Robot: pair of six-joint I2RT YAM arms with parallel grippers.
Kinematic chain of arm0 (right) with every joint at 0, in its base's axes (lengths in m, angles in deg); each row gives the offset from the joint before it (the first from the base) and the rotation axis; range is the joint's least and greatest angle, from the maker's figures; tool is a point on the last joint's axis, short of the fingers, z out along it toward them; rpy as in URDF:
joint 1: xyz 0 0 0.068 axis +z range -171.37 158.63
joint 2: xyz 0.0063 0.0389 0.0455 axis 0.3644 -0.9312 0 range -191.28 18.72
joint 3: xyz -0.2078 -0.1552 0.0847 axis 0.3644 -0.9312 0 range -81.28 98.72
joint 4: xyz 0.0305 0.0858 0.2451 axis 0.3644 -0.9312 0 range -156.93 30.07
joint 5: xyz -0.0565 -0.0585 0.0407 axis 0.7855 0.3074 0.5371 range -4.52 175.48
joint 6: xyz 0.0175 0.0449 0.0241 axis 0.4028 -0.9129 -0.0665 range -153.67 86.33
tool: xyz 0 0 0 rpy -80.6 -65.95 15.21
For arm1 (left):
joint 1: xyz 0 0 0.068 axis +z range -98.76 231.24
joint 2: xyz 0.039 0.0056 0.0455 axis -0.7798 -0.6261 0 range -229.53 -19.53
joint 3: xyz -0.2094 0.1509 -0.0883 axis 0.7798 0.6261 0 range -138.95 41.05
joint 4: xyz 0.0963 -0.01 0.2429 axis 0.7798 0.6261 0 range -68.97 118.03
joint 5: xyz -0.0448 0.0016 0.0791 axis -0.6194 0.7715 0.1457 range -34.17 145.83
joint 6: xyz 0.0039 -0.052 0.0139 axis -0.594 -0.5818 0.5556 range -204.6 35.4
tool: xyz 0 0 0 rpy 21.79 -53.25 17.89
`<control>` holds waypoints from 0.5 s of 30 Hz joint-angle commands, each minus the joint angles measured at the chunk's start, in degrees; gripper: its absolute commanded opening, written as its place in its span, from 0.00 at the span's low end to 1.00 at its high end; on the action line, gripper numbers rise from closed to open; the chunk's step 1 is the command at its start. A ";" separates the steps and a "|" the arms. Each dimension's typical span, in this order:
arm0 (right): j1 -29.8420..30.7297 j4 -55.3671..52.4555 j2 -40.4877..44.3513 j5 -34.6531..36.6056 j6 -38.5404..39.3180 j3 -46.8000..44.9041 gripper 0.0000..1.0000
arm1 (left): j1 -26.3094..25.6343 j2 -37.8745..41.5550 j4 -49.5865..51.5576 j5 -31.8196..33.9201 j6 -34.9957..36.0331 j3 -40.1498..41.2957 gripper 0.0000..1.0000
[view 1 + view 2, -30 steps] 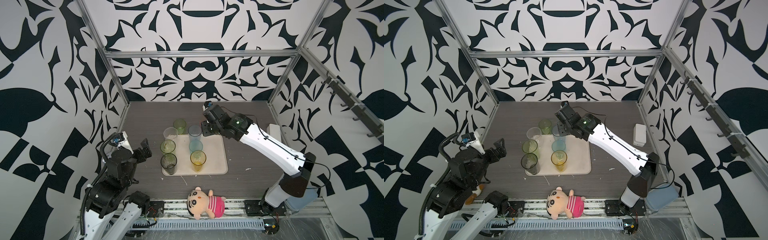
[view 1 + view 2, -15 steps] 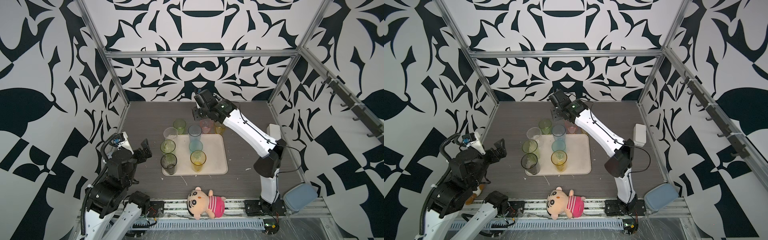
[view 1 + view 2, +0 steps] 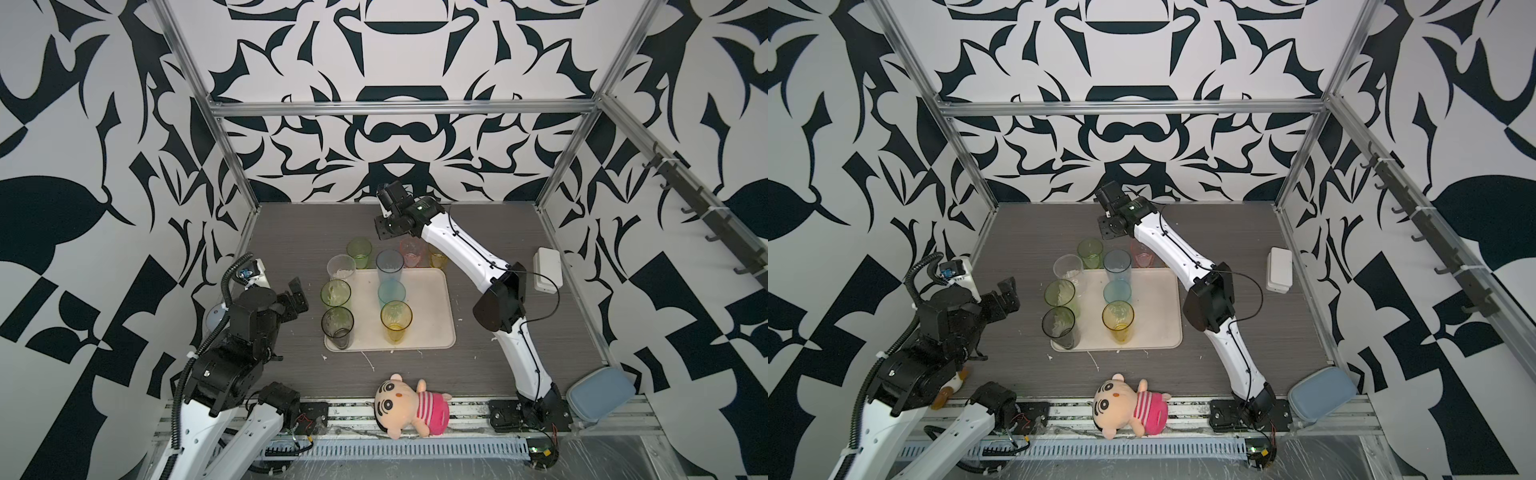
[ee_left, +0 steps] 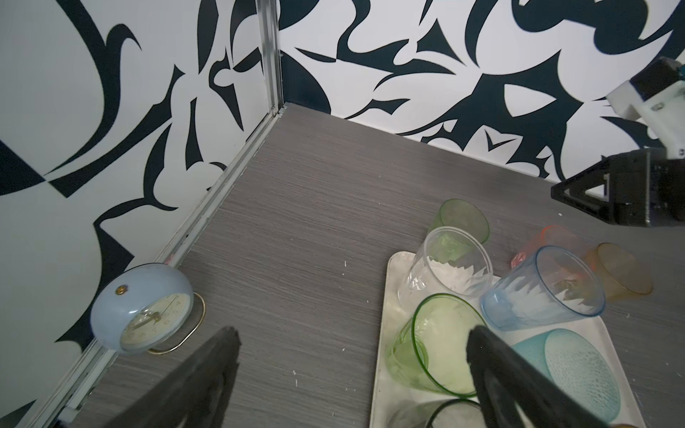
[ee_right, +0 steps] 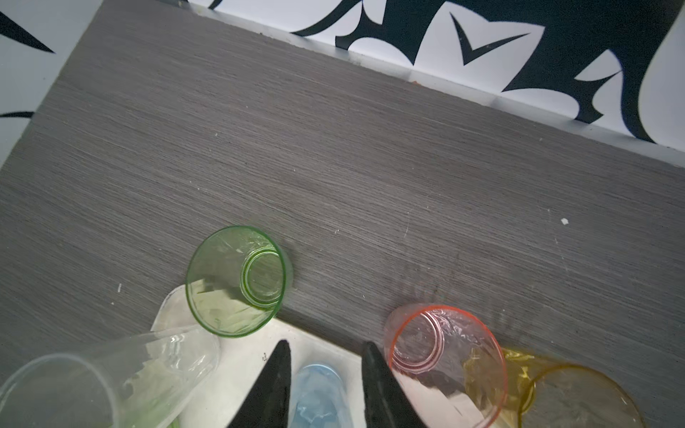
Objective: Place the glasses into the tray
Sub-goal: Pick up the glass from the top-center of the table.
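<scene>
1. Hovering over tray's (image 3: 428, 307) far rim: R gripper (image 5: 326, 344), jaws part-open, empty.
2. Pink glass (image 5: 444, 370) sits below, just beside one finger (image 5: 378, 378), on table (image 3: 316, 224) outside tray, by yellow glass (image 5: 578, 400).
3. Upright, mouth up, long axis vertical.

The only readable marks are on the pale blue alarm clock (image 4: 142, 315), which stands at about nine o'clock from the tray (image 3: 432, 307) as seen in the top views. Small dark numerals ring its cream dial. A few near the rim look like 3, 4 and 5, but they are too small to be sure. No other text, label or brand can be read.
</scene>
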 commanded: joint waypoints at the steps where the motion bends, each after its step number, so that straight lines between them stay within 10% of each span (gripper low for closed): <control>1: -0.19 1.85 -0.61 -1.97 0.43 3.65 0.40 | -0.19 0.54 3.93 2.28 0.13 -1.96 1.00; 15: -0.24 2.93 -9.84 -6.28 1.08 8.99 0.48 | -0.21 -1.19 2.88 0.99 -0.05 -0.60 0.99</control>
